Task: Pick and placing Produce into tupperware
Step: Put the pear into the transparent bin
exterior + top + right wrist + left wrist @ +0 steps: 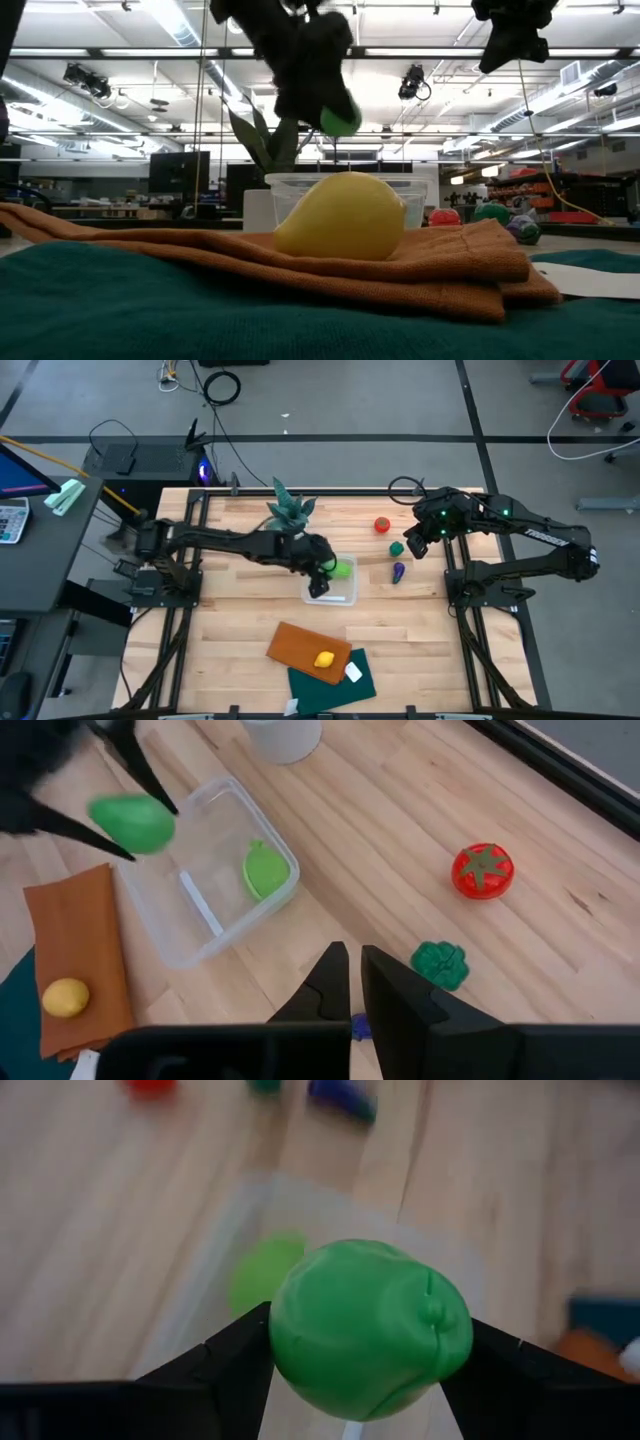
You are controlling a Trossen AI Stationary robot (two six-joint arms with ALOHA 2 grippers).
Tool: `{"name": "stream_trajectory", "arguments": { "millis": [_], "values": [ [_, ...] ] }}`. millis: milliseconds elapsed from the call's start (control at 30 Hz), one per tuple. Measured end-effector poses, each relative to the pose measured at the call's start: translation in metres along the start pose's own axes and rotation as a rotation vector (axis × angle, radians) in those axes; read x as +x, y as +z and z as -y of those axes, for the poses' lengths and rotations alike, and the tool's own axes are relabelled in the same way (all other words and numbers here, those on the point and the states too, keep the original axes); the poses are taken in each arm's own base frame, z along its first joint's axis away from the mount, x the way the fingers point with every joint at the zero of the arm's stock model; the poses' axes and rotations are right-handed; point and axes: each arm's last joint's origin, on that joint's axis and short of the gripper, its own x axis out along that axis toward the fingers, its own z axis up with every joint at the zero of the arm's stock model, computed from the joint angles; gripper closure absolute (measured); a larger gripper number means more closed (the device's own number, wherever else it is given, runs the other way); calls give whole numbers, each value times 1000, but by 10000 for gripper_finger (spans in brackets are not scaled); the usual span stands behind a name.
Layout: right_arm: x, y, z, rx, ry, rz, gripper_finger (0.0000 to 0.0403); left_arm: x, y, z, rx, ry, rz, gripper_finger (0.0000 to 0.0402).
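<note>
Green pear-like produce piece [368, 1328] is being pinched between the left gripper [325, 572] fingers | it is hanging directly over the clear tupperware [160, 928], where another light green piece [265, 870] is lying | right gripper [349, 982], fingers nearly together and holding nothing, is waiting farther off, above the dark green piece [439, 964].

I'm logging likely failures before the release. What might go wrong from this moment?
The left gripper holds a light green fruit above the tupperware, near its edge; released there, it might strike the rim and roll onto the table. Another green piece already lies inside, so the drop might bounce off it.
</note>
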Motion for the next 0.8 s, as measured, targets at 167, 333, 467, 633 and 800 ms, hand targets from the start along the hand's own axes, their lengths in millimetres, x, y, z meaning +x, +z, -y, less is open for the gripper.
{"name": "stream_trajectory", "arguments": {
  "millis": [167,333,467,633,800],
  "values": [
    [0,-1,0,-13,-3,-5,403,28,-13,6,26,12,-86,152],
    [0,-1,0,-21,-4,-6,403,44,-24,10,46,19,-147,148],
    [0,-1,0,-28,-4,-7,403,50,-34,12,55,16,-219,150],
    [0,-1,0,-30,-3,-6,403,50,-38,16,49,3,-252,149],
    [0,-1,0,-31,-2,-7,403,50,-41,16,6,3,-284,146]
  ]
}}
